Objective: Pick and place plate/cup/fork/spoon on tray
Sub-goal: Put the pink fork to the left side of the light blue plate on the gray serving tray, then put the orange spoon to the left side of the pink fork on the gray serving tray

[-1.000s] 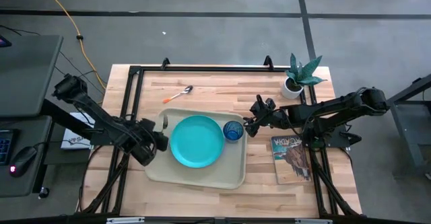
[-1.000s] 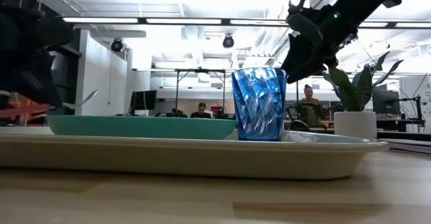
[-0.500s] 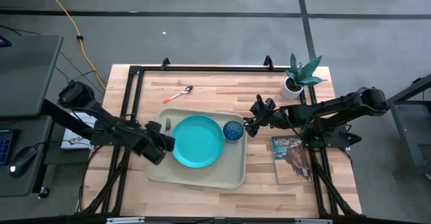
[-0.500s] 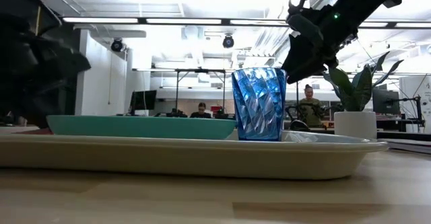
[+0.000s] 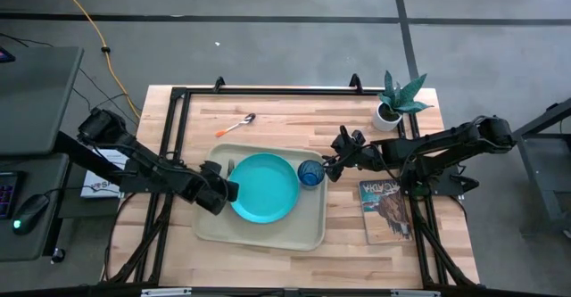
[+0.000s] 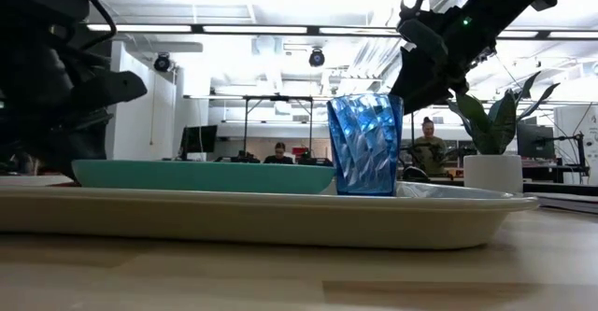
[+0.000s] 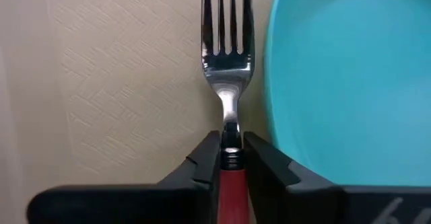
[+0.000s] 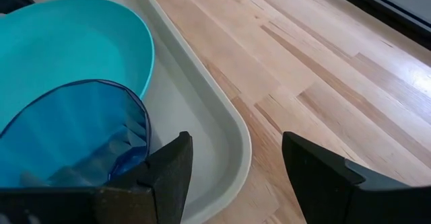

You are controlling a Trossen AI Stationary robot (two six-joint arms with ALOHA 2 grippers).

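The beige tray [image 5: 294,230] holds the turquoise plate [image 5: 264,187] and, at the plate's right, the blue cup [image 5: 310,173], standing upright. My left gripper [image 5: 221,188] is over the tray's left part, beside the plate's left rim, shut on a fork [image 7: 227,56] with a red handle. My right gripper [image 5: 328,167] is open and empty just right of the cup and higher than it [image 6: 425,59]. The plate [image 8: 67,42] and cup [image 8: 74,133] also show in the right wrist view. A spoon [image 5: 236,126] with an orange handle lies on the table beyond the tray. My left gripper pinches the fork between its two fingers at the neck [image 7: 231,153], where the red handle meets the metal. The handle runs back between the fingers and the tines [image 7: 227,15] point away toward the table's far edge, over the tray floor beside the plate's rim [image 7: 273,83]. I cannot tell whether the fork touches the tray.
A white pot with a green plant [image 5: 393,105] stands at the far right of the table. A printed magazine [image 5: 385,210] lies right of the tray. The tray's raised rim [image 8: 232,140] runs below my right gripper. Bare wood lies beyond the tray.
My left gripper has gone toward the table's right edge with the fork, from the tray's left rim up to the plate's left rim. The plate and cup have shifted slightly right. My right gripper has kept still.
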